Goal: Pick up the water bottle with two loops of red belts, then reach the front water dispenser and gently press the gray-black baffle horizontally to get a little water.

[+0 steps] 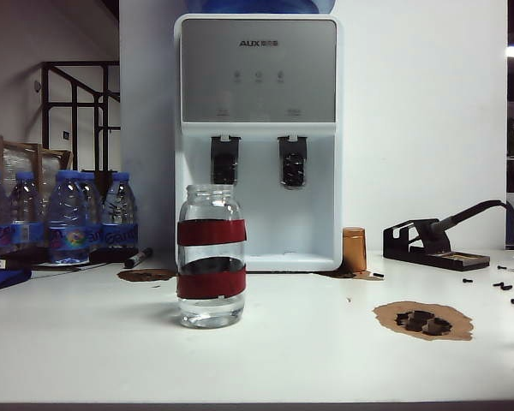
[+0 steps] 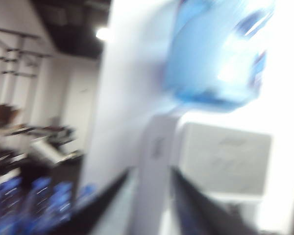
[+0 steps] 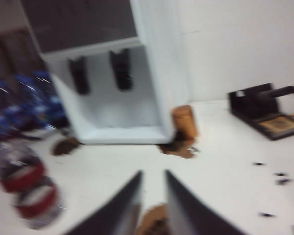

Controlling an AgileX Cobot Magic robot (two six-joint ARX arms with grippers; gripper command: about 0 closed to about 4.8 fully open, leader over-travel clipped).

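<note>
The water bottle [image 1: 211, 257], a clear lidless jar with two dark-red bands, stands upright on the white table in front of the water dispenser [image 1: 257, 77]. The gray-black baffle [image 1: 224, 160] is the left of two dark paddles in the dispenser's bay. Neither gripper shows in the exterior view. In the blurred left wrist view my left gripper [image 2: 150, 170] is open and empty, raised and facing the dispenser [image 2: 225, 156]. My right gripper [image 3: 153, 172] has a narrow gap and holds nothing. It hangs over the table, with the bottle [image 3: 32, 196] off to one side and the baffle [image 3: 79, 74] farther ahead.
Several blue-capped plastic bottles [image 1: 60, 214] stand at the table's left, with a marker [image 1: 138, 257] beside them. A copper-coloured cylinder [image 1: 354, 250] sits by the dispenser's right foot. A soldering stand [image 1: 433, 244], a brown patch with dark parts [image 1: 424, 320] and small screws [image 1: 501, 287] lie to the right.
</note>
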